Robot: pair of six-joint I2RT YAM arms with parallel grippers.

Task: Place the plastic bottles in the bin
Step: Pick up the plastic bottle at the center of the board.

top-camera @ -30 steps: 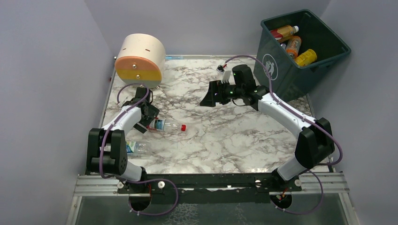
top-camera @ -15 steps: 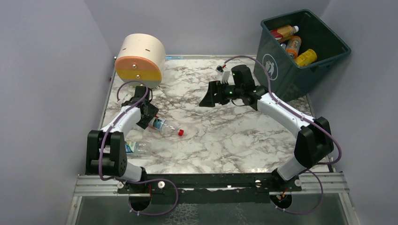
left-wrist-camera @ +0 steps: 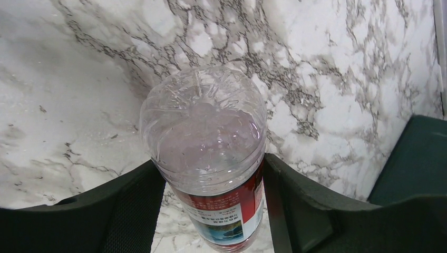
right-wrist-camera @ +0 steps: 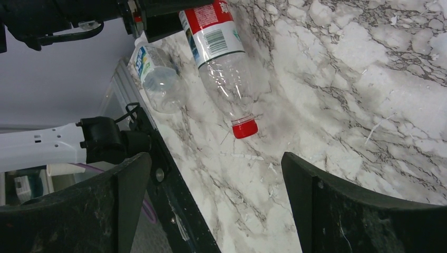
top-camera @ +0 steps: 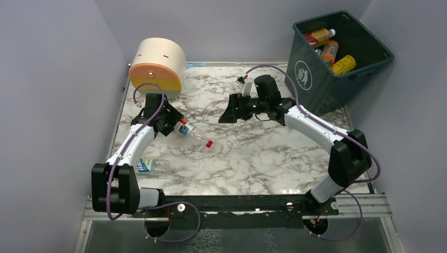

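Nearest my bases, the blue-labelled bottle [top-camera: 153, 166] lies on its side on the table [top-camera: 253, 158], close to the left edge and toward the near one. No finger of mine touches it. My right wrist camera also catches it [right-wrist-camera: 153, 74], just beside the bottle I hold.

A little farther in, by the left edge, my left gripper [top-camera: 176, 125] is clamped on the red-labelled bottle [top-camera: 191, 132]. From my left wrist I see its clear ribbed base [left-wrist-camera: 203, 137] facing the camera, and my two dark fingers [left-wrist-camera: 132, 211] press its sides just above the red label. The bottle tilts, with its red cap [top-camera: 209, 143] pointing down and toward the middle of the table. I cannot tell whether the cap touches the marble.

Farther on, around the middle of the table, my right gripper [top-camera: 229, 110] hangs with its fingers [right-wrist-camera: 358, 211] wide apart and nothing between them. It faces the red-labelled bottle [right-wrist-camera: 221, 58] but is well apart from it.

At the far left corner rests the cream cylinder [top-camera: 157, 67]. At the far right corner stands the bin [top-camera: 321, 87], dark teal, with a white logo on its side. Inside it lie three bottles: a red-labelled one [top-camera: 319, 36], an orange one [top-camera: 329, 51] and a yellow one [top-camera: 343, 64].
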